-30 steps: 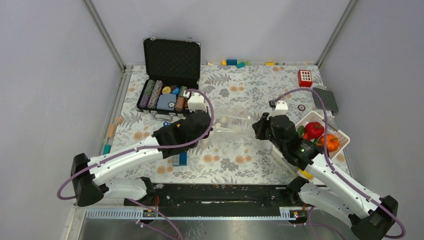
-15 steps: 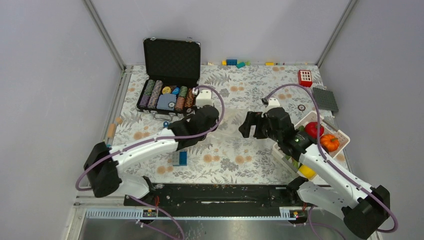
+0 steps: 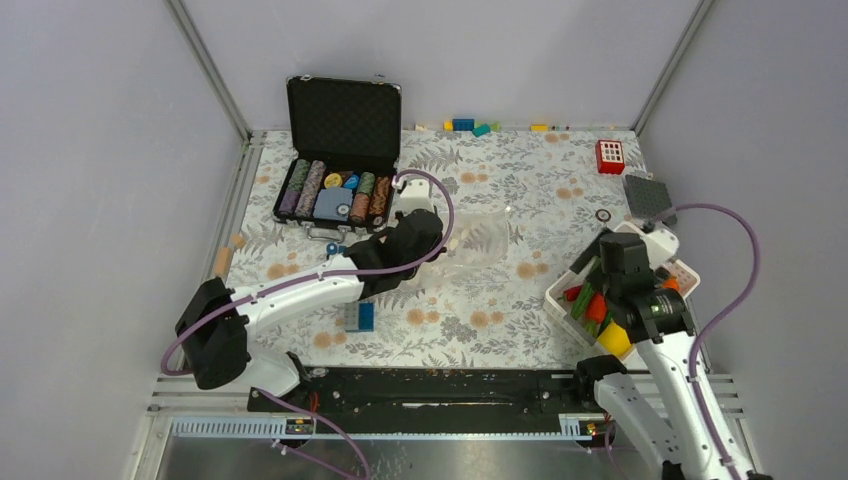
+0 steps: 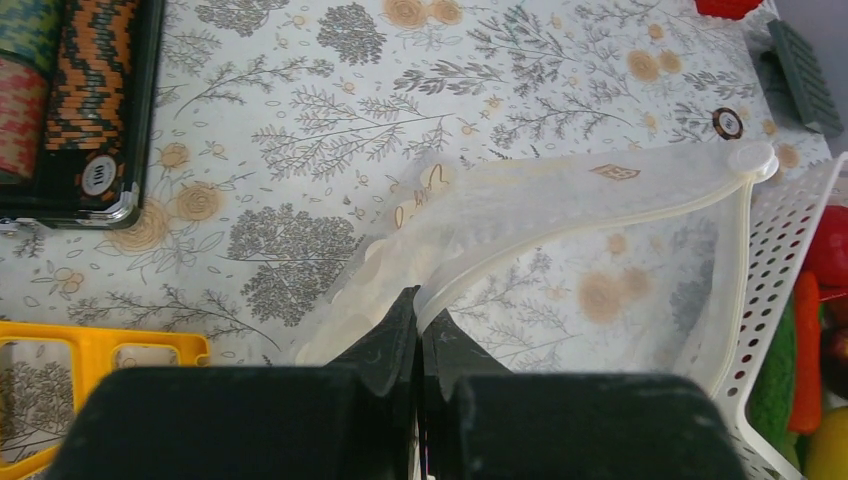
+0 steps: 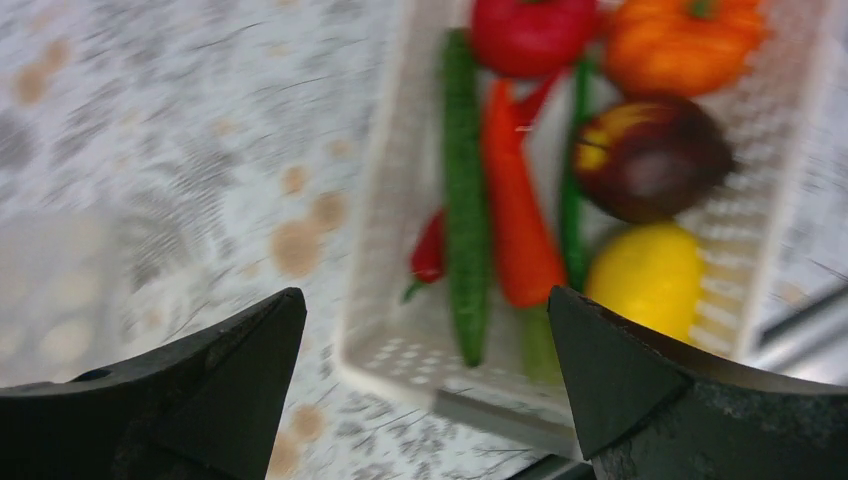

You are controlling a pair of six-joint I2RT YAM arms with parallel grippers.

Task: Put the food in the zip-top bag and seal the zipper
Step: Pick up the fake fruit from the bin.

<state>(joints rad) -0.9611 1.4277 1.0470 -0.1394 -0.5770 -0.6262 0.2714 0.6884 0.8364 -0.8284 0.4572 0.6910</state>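
Left jaws clamp the zip-top bag [image 4: 560, 200], right jaws gape empty over the food [image 5: 515, 230]

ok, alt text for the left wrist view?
Black left fingers pinch shut on the edge of a clear, cream-dotted plastic bag, which arcs over a floral tablecloth toward a white slotted plastic basket at right.

The bag [image 4: 560, 200] looks clear, perhaps cream-dotted — the tablecloth [image 4: 300, 100] floral.
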